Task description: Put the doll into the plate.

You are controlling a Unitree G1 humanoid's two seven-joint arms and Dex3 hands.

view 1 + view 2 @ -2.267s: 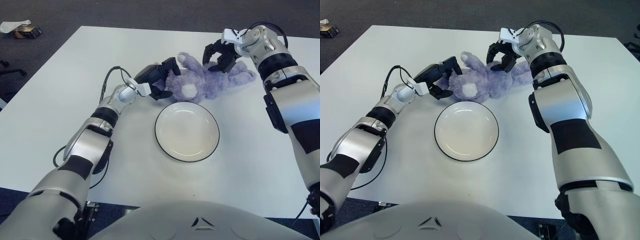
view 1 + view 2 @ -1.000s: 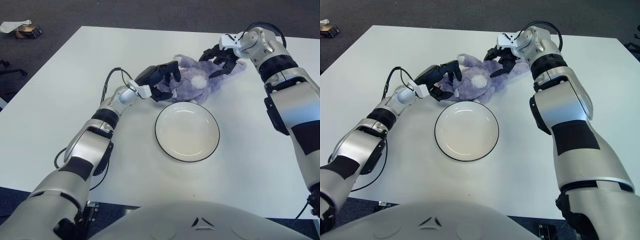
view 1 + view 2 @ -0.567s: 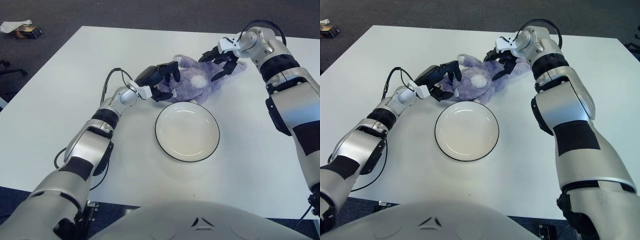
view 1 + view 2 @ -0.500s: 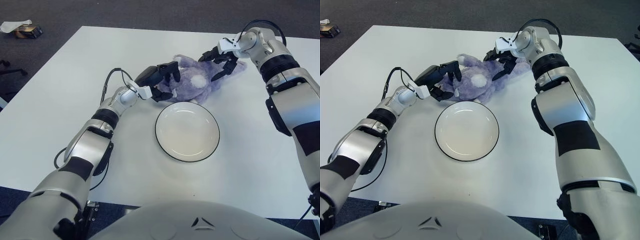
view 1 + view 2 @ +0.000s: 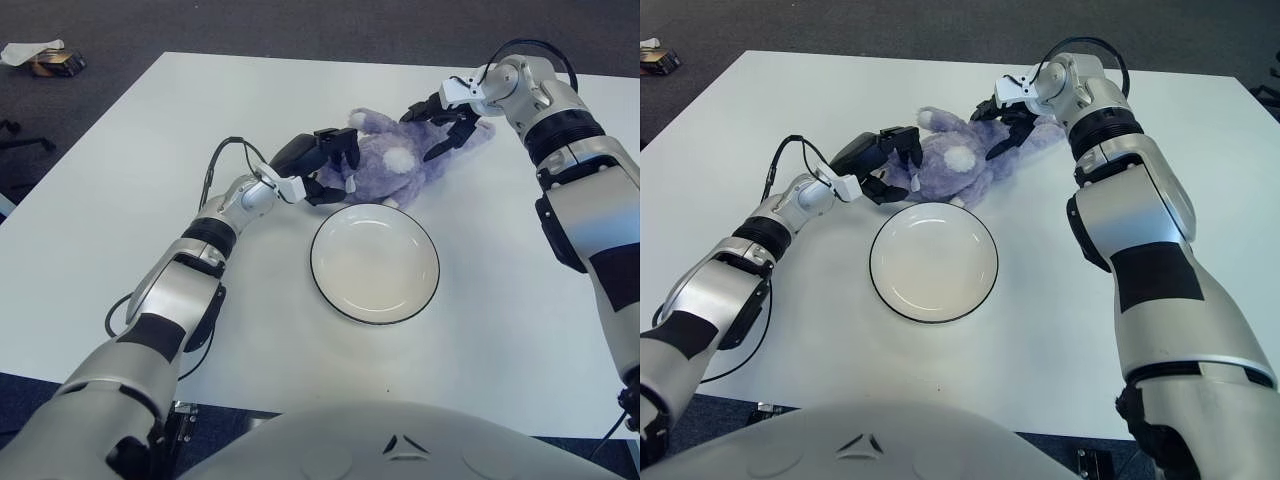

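A purple plush doll (image 5: pixel 395 165) with a white patch lies on the white table just behind a white plate (image 5: pixel 374 262) with a dark rim. My left hand (image 5: pixel 322 165) is curled around the doll's left end, fingers pressed into the plush. My right hand (image 5: pixel 444 125) is over the doll's right end, its black fingers wide open. The plate holds nothing. In the right eye view the doll (image 5: pixel 965 162) sits between both hands, above the plate (image 5: pixel 933 261).
The white table (image 5: pixel 120 180) runs wide to the left and front. A small brown object (image 5: pixel 50 62) and a white scrap lie on the dark floor at the far left, off the table.
My left hand is closed on the doll and my right hand has opened; the doll is bunched into a more compact shape. Over the last second my right hand has shifted slightly; the plate has not moved.
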